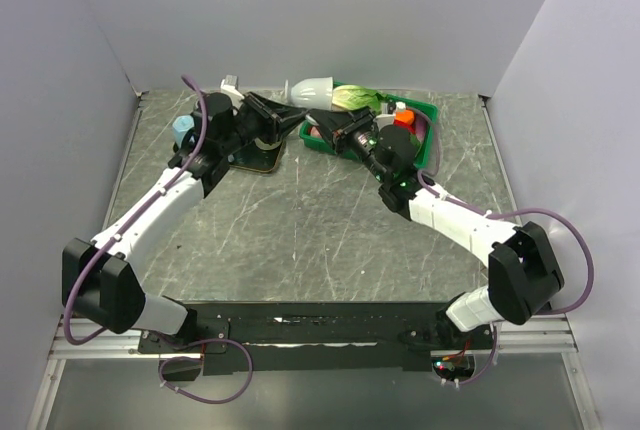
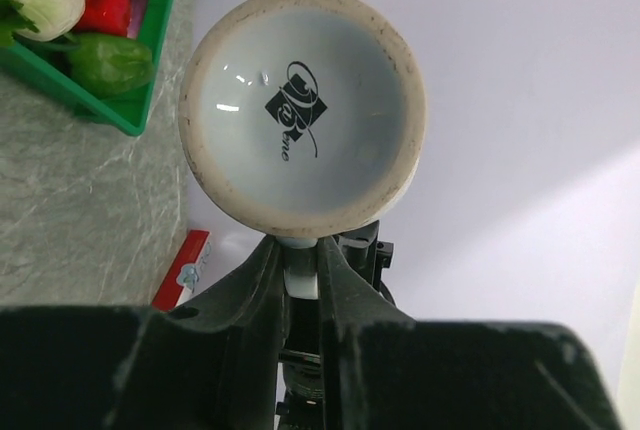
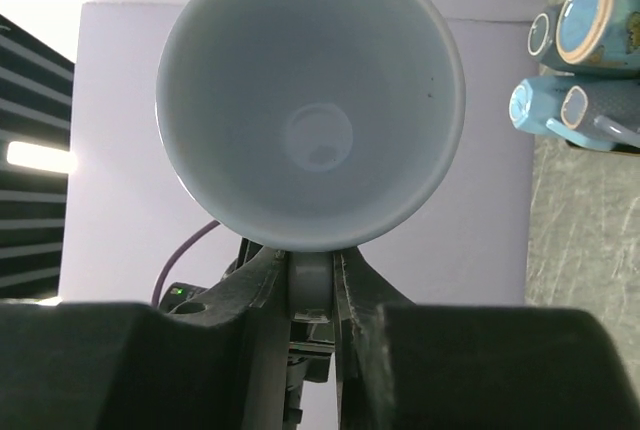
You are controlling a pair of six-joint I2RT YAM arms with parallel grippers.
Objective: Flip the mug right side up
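Left gripper (image 1: 292, 113), top view: closed from the left on the white mug (image 1: 314, 91), which hangs on its side above the back of the table (image 1: 300, 230), beside the green tray (image 1: 428, 108); the right gripper (image 1: 330, 125) meets it from the right. Left wrist view: jaws pinch the handle, with the mug base facing the camera. Right wrist view: jaws are nearly together on the handle, with the mug mouth facing the camera.

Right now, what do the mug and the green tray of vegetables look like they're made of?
Mug: most likely glazed ceramic, glossy white. Light glints on its base, which carries a printed black logo, and the duller, speckled foot ring looks unglazed.
Green tray: probably moulded plastic, smooth with a slight sheen. Its wall is thin and evenly bright green.
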